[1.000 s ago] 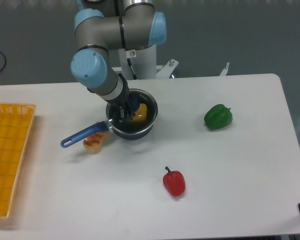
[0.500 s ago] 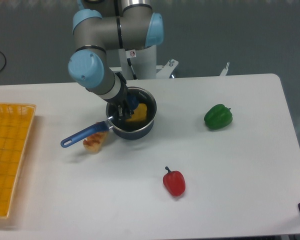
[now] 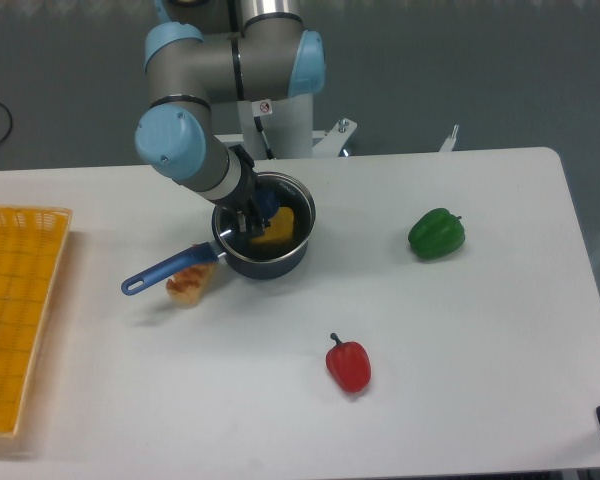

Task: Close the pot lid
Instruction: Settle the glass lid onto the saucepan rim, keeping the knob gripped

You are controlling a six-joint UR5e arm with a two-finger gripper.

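Your tray (image 3: 20,310) sits at 9 o'clock on the table (image 3: 460,330). One pot (image 3: 264,243) lies left of centre, its handle running to 8 o'clock over one bread piece (image 3: 187,285). Your gripper (image 3: 248,222) hangs directly over the pot's left half; you cannot tell its opening or any hold. One yellow item (image 3: 276,228) sits inside. One red pepper (image 3: 348,364) at 6, one green pepper (image 3: 437,233) at 3

Dark pot (image 3: 280,258), blue handle, upright; lid not discernible.
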